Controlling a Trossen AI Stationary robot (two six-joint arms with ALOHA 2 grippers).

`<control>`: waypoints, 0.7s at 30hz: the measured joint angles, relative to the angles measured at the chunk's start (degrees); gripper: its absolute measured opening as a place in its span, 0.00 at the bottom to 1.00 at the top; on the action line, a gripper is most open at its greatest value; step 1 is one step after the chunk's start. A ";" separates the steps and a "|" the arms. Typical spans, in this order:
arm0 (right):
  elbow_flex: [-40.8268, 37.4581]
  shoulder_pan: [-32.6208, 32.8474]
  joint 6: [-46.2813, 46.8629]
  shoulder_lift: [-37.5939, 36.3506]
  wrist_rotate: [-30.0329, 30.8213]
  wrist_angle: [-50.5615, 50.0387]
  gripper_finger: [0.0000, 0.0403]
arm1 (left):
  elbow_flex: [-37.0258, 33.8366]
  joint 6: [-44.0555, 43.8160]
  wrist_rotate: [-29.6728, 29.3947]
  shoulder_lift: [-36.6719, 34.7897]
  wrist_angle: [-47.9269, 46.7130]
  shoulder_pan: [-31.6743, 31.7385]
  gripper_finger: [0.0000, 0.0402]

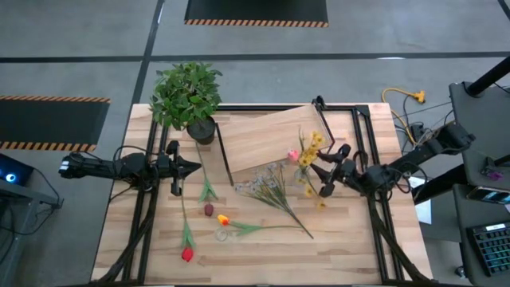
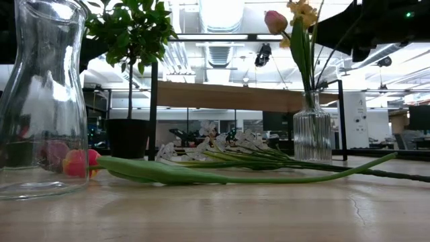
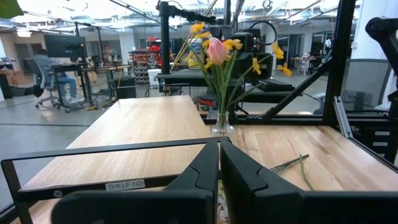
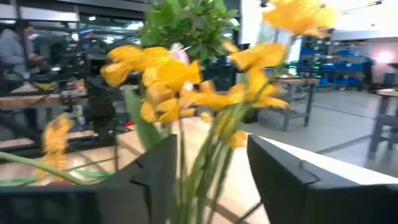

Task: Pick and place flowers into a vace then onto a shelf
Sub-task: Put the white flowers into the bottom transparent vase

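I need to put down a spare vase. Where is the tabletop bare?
The plank-wood tabletop is bare along its near right edge, below the right gripper and right of the white-lilac sprays. The near left corner, left of the red tulip, is also free. The middle is crowded with loose stems, the clear glass vase and the light wooden shelf.

Yellow blooms [image 1: 312,145], pink bud [image 1: 292,155] — red tulip [image 1: 187,254], light wooden shelf [image 1: 263,135].
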 joint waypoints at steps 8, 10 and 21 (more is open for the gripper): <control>1.35 6.87 -11.52 -4.78 10.88 0.06 0.62 | 0.00 -0.01 0.00 0.00 0.00 0.00 0.00; 2.47 9.42 -13.98 -6.15 13.02 0.10 0.63 | 0.00 0.00 0.00 0.00 0.00 0.01 0.00; 10.59 27.83 -11.44 -5.33 33.78 -7.26 0.57 | 0.00 -0.01 -0.01 0.00 0.00 0.02 0.00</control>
